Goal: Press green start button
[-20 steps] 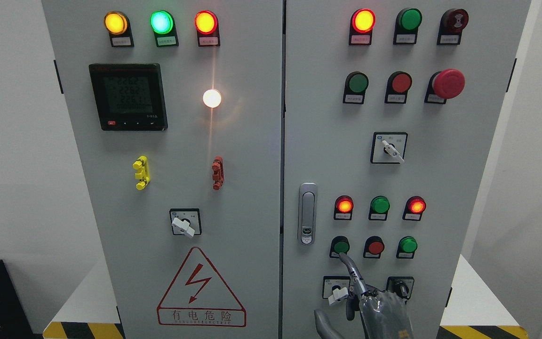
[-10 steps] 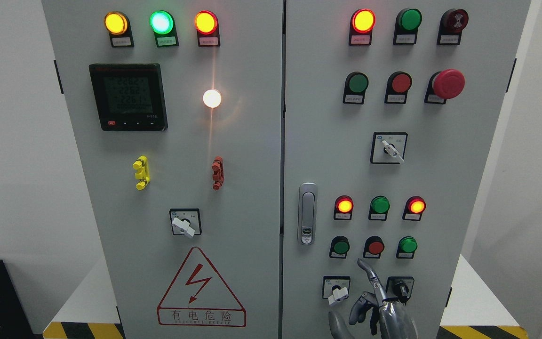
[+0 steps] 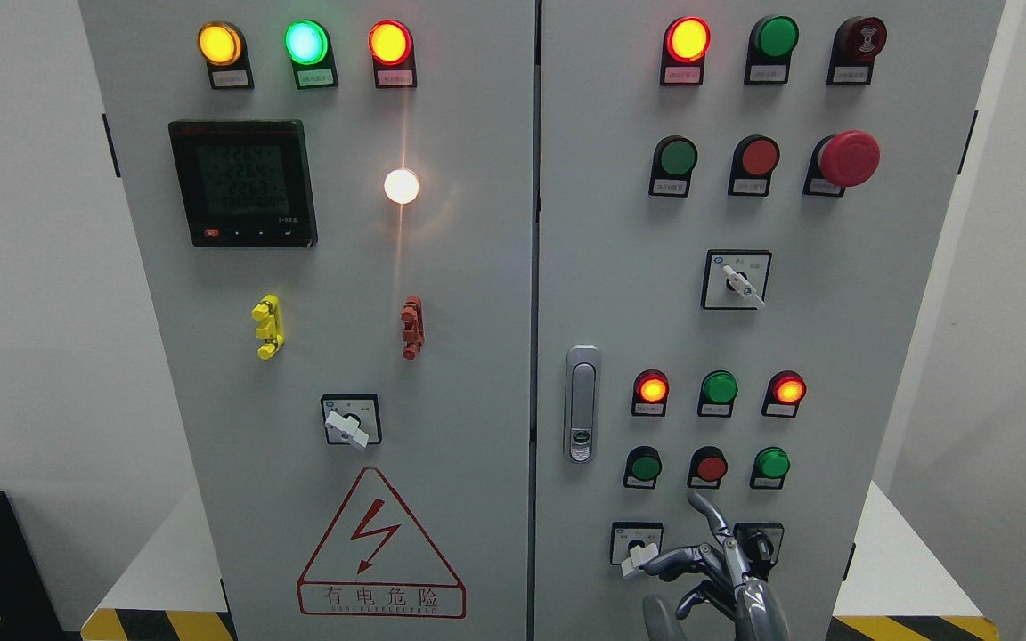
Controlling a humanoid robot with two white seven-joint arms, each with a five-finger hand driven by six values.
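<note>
Head view: the right hand [image 3: 713,570], fingers spread and holding nothing, is seen below the red button [image 3: 711,466]. One fingertip should be aligned squarely with the green start button [image 3: 646,466] at the panel's lower edge and pressed straight in.

- Location type: industrial electrical or test-lab room.
- Main fixture: grey two-door control cabinet [image 3: 477,356] filling the view.
- Left door: lit indicator lamps [image 3: 306,42], digital power meter [image 3: 242,183], rotary selector switch [image 3: 351,420].
- Warning sign [image 3: 379,545]: red triangle with lightning bolt and Chinese text.
- Right door: emergency-stop mushroom button [image 3: 849,158], rows of push buttons [image 3: 711,466], door latch [image 3: 582,403].
- Floor marking: yellow-black hazard tape [image 3: 157,623] at the cabinet base.
- Surroundings: plain white walls [image 3: 23,267].
</note>
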